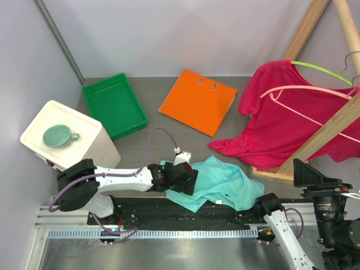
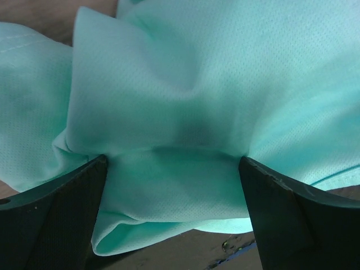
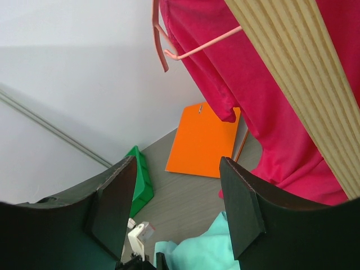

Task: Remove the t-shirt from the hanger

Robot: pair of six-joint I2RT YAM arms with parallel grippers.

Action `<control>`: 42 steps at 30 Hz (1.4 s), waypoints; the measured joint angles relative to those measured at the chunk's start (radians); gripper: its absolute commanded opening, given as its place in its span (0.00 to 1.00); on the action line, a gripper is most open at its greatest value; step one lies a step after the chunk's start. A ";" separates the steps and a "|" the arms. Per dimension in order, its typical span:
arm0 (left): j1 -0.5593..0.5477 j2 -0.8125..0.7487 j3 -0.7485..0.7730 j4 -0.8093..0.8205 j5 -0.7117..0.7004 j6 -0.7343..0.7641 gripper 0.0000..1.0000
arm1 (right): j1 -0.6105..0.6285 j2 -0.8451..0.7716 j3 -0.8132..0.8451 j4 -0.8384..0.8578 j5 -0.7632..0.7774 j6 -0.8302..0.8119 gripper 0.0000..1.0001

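The left fingers [image 2: 53,222] are spread wide, and a soft fold of the teal t-shirt [image 2: 185,84] fills the gap between them without being pinched. That shirt lies crumpled on the tabletop [image 1: 152,140] at the near edge, clear of any hanger. The right fingers [image 3: 115,202] are also spread and hold nothing. They are raised and face the crimson t-shirt [image 1: 281,118], which hangs on the green hanger against the wooden rack [image 1: 332,126]. A pink hanger sits just in front of it.

The crimson shirt looks like the work that remains. Before any pull, the left fingers should lift straight off the teal fold so that no cloth drags along with them. The right fingers would do best to pinch the crimson fabric near a shoulder and ease it sideways off the hanger's end, not tug it downward. The hanger is light and could swing or come off the rack with the shirt. The slanted wooden beam crosses in front of the shirt, so the approach should pass beside it.
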 measured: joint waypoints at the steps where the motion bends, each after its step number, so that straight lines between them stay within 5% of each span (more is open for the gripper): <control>1: -0.014 0.000 -0.012 0.008 0.000 -0.009 0.88 | 0.001 -0.002 -0.004 0.000 0.000 0.000 0.66; 9: -0.036 -0.005 -0.056 0.039 -0.047 -0.058 0.00 | 0.005 -0.018 -0.032 -0.001 -0.002 0.003 0.66; 19: 0.046 -0.116 0.192 -0.127 -0.137 0.067 0.00 | 0.020 -0.039 -0.027 -0.009 0.018 0.002 0.66; 27: 0.336 -0.245 0.523 -0.245 -0.138 0.260 0.00 | 0.027 -0.041 -0.044 -0.008 0.020 0.006 0.66; 35: 0.649 -0.158 0.982 -0.367 -0.107 0.481 0.00 | 0.031 -0.041 -0.054 -0.008 0.012 0.020 0.66; 42: 0.890 -0.047 1.237 -0.392 -0.029 0.541 0.00 | 0.033 -0.038 -0.054 -0.008 0.000 0.020 0.66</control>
